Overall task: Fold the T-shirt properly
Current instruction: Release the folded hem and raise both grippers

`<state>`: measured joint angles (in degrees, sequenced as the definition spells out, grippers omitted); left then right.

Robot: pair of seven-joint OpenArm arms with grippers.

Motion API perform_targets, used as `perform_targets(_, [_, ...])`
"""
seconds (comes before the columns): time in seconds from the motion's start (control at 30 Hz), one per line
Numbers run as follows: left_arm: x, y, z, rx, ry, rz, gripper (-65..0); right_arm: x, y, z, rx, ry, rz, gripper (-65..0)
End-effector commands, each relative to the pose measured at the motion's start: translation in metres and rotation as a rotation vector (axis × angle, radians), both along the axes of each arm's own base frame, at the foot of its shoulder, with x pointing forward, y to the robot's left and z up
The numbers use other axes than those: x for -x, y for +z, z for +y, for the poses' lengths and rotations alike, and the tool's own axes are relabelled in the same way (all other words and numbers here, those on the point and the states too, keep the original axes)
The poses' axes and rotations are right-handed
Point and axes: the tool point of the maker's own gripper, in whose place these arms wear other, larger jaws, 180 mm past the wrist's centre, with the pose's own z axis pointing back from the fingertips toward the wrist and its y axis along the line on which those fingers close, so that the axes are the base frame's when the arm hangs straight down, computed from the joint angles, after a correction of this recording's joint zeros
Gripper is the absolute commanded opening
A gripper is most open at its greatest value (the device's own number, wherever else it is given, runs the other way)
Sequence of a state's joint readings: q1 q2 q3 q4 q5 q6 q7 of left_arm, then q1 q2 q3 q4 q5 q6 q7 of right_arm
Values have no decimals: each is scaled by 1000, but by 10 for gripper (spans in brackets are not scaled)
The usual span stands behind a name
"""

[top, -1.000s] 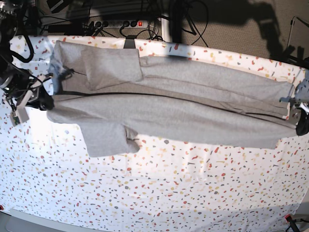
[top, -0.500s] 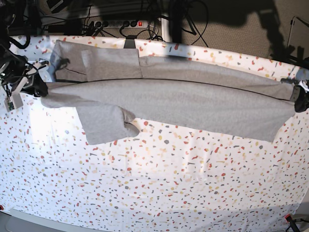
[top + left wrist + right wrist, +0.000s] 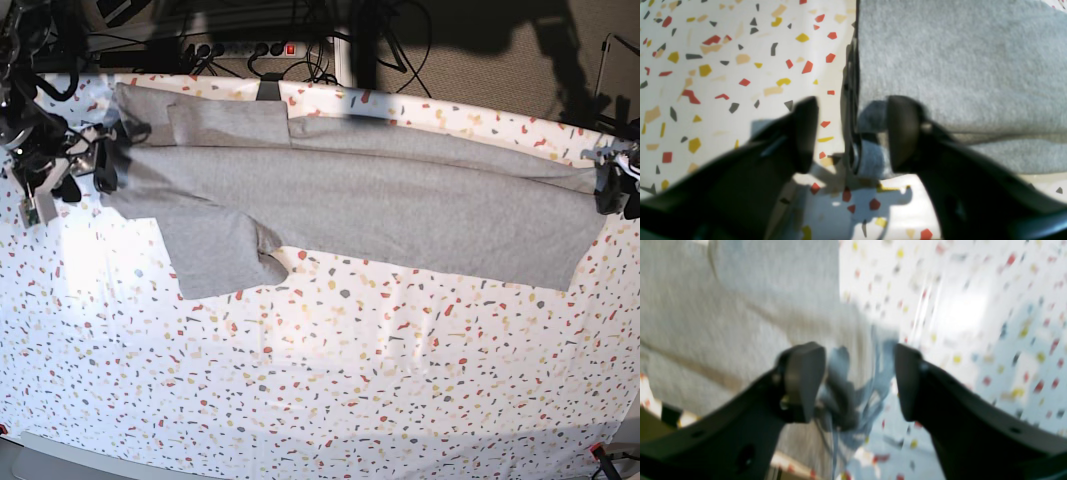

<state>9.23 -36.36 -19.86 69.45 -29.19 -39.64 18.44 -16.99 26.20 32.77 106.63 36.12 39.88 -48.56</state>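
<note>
left tool (image 3: pixel 850 133) jaws apart | T-shirt (image 3: pixel 400 205): soft heather-grey knit, long flat band

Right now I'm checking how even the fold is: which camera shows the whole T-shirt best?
The base view: the T-shirt lies there end to end on the speckled table cover, one sleeve sticking out. The left wrist view shows only one edge; the right wrist view shows a blurred bunched edge.

The right wrist view is motion-blurred: the T-shirt (image 3: pixel 740 316) cloth bunched between the right claw (image 3: pixel 858 383) tips stays indistinct, its lettering hidden.
</note>
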Motion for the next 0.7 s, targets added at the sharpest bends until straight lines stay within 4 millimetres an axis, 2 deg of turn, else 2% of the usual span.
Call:
perform_targets(0.0, [-13,24,9,-22,-8,-64,-302,-11,20,2,-10,19,-62,-270])
perform_targets(0.13, [-16,31,11,-28,-12,-84,-302,-30,39,10,-60,37,-117,-270])
perform_targets(0.23, [-20,37,11,5,15,-111,-302,-44,38,14,-83,45,-125,-270])
perform_targets(0.33, [-26,45,13,43,50,-144,-302,-62,25,20,-117,58,-94,-270])
perform_targets(0.47, [-41,53,14,70,108,-189,-302,-89,-4,35,-155,87,-6,-270])
perform_targets(0.57, [-56,54,2,108,129,-206,-302,-107,-25,50,-183,124,79,-270])
perform_targets(0.67, [-68,53,-14,155,130,-216,-302,-124,-37,64,-194,158,145,-270])
